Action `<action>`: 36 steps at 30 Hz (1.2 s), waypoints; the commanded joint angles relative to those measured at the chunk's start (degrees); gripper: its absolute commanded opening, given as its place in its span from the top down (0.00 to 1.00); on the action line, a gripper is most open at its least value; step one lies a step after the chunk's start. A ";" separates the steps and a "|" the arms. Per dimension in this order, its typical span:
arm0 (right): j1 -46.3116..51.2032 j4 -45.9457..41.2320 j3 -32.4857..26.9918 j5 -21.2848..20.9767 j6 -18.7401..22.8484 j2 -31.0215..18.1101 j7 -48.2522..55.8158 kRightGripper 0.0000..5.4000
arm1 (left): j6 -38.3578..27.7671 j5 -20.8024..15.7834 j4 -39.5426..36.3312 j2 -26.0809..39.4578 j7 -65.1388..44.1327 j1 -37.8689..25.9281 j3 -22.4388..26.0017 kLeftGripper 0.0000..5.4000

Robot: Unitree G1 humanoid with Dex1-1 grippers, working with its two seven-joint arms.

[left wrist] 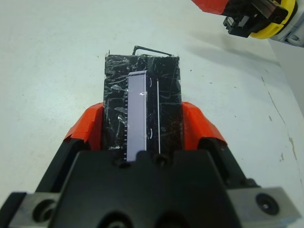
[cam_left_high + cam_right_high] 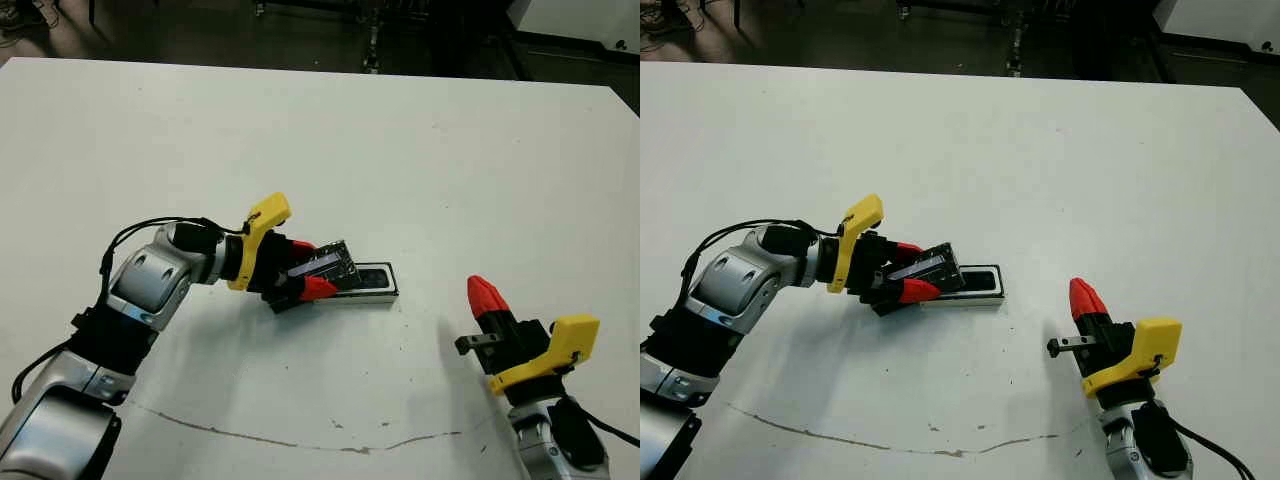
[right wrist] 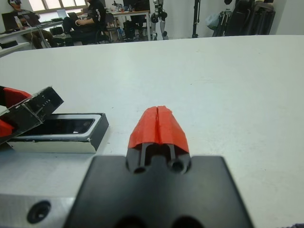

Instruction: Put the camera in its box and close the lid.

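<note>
Our left gripper (image 2: 305,272) clamps the lid (image 2: 325,264) by its long sides, tilted over the near end of the box (image 2: 372,293), where the camera (image 3: 66,126) already lies, likely ready for closing. Our right gripper (image 2: 484,293) hangs pinched shut and empty, well apart above the counter (image 2: 450,150).

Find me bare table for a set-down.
Free: the whole far half of the table beyond the box, and the strip between box and right gripper. Crowded: at the box, where the left gripper holds the lid.

bright even overhead light, soft shadows on the white table (image 2: 450,150), sharp focus
</note>
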 commanded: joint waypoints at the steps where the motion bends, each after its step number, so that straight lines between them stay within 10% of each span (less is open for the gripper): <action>1: 0.55 -0.04 -0.15 -0.48 0.27 -0.52 -0.30 1.00 | 0.59 -0.31 1.72 -1.36 -0.51 1.80 -1.28 0.42; 17: 0.60 0.24 -0.01 -0.86 -0.28 -0.58 -0.19 1.00 | -13.44 6.72 16.17 -7.28 -2.10 -1.19 -6.65 0.42; 36: 0.50 -0.05 -0.43 0.38 0.75 -0.40 -0.32 1.00 | -9.26 8.66 20.51 -12.43 -1.51 -3.48 -7.37 0.42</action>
